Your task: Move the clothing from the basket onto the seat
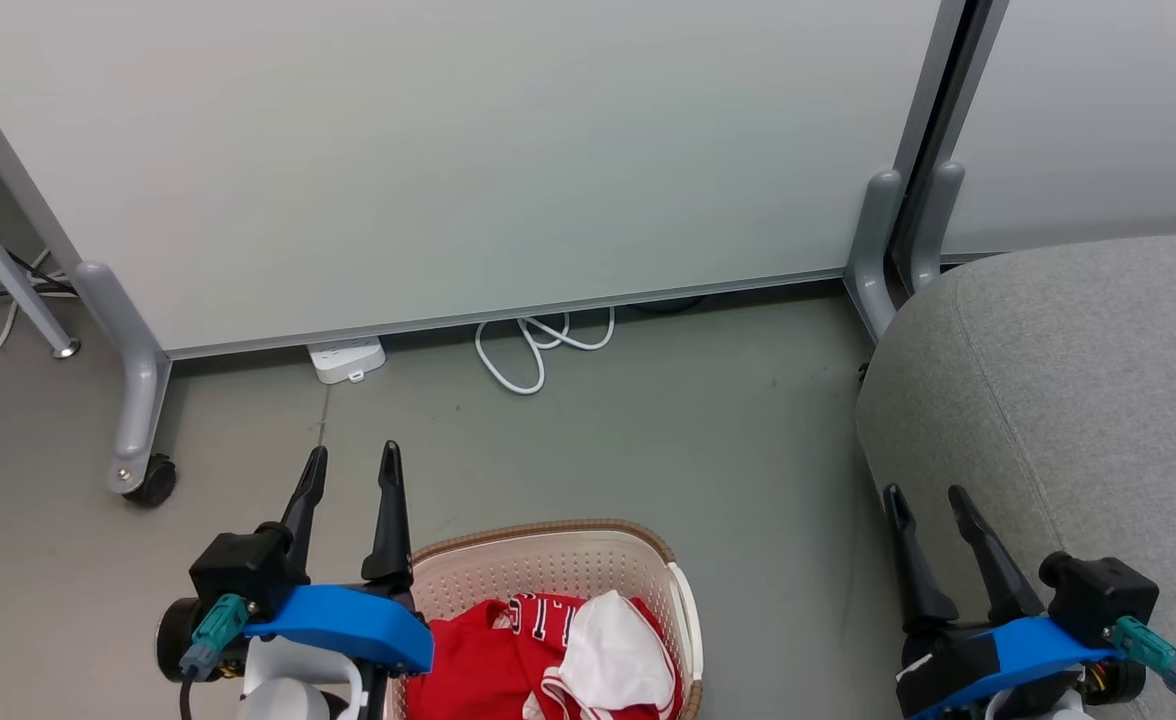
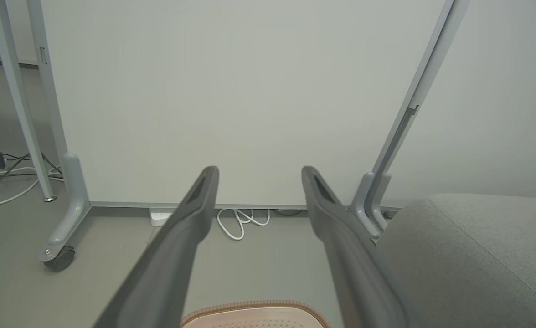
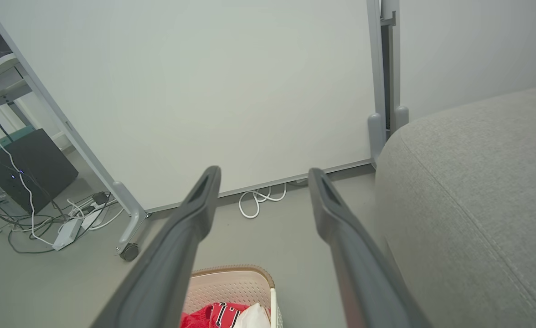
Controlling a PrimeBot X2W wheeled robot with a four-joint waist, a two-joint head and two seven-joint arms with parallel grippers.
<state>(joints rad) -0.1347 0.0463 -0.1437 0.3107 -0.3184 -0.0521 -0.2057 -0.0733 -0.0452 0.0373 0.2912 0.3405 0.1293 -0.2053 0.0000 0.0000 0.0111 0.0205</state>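
Finding the clothing (image 1: 468,660) nearest, at the bottom of the head view, bunched up inside the basket (image 1: 548,527): red cloth with a white piece lying on top toward the right, some lettering partly showing. Not yet resting on the seat (image 1: 1078,400).

Holding the left gripper (image 1: 354,450) just at the left side of the basket, fingers pointing forward and standing apart, gripping nothing. Holding the right gripper (image 1: 923,491) next to the near left edge of the seat, fingers also spread, nothing between them.

Seeing the basket standing on the grey floor (image 1: 648,450), apart from the seat, with a strip of floor between them. Seeing the seat rising at the right, grey fabric with a rounded corner and a stitched seam.

Noticing farther on a white cable (image 1: 533,350) looped on the floor and a white power strip (image 1: 347,358) near it, both lying at the foot of a pale partition panel (image 1: 448,150). Noticing a black caster wheel (image 1: 153,482) under the panel's left grey leg.
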